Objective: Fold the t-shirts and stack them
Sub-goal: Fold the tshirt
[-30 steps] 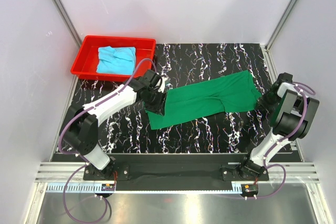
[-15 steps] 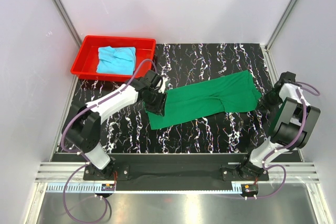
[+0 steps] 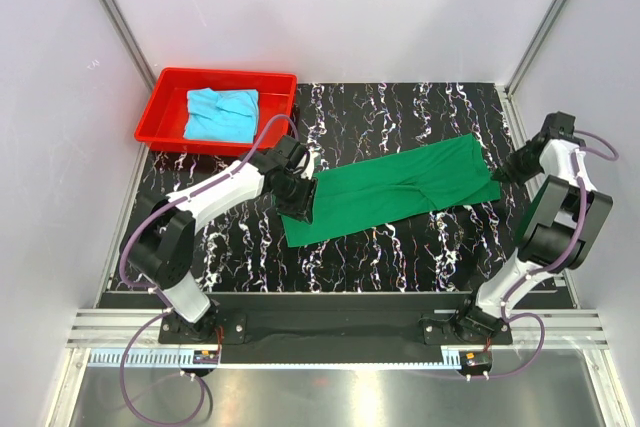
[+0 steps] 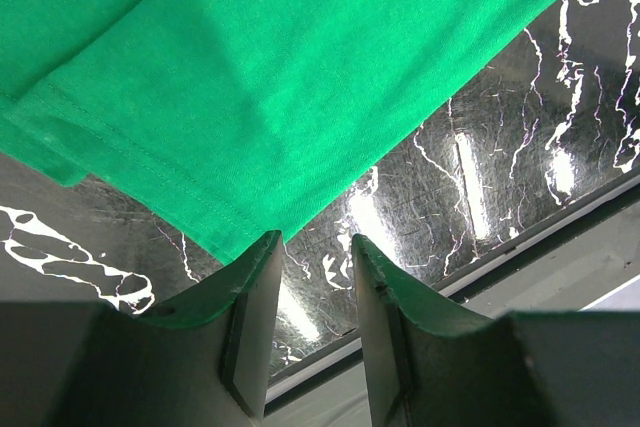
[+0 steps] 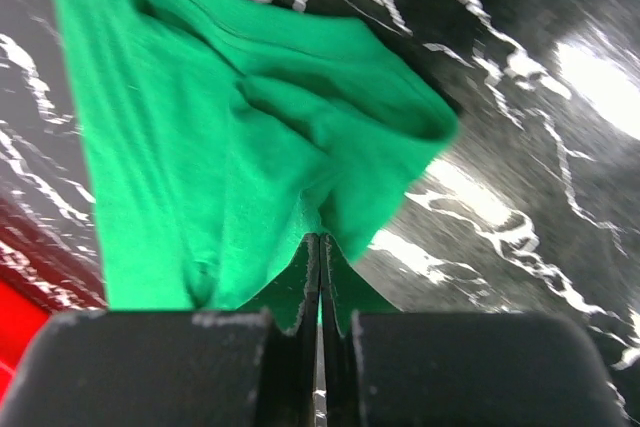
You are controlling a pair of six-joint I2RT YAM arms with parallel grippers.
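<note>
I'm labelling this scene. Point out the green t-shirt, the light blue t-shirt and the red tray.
green t-shirt (image 3: 400,192), overhead view, middle of the cloth.
light blue t-shirt (image 3: 220,113), overhead view, centre of the bundle.
red tray (image 3: 277,97), overhead view, bare floor, right side.

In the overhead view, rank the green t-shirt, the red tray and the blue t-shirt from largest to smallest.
1. The green t-shirt and the red tray, too close to rank.
2. The blue t-shirt, clearly smallest.
</note>
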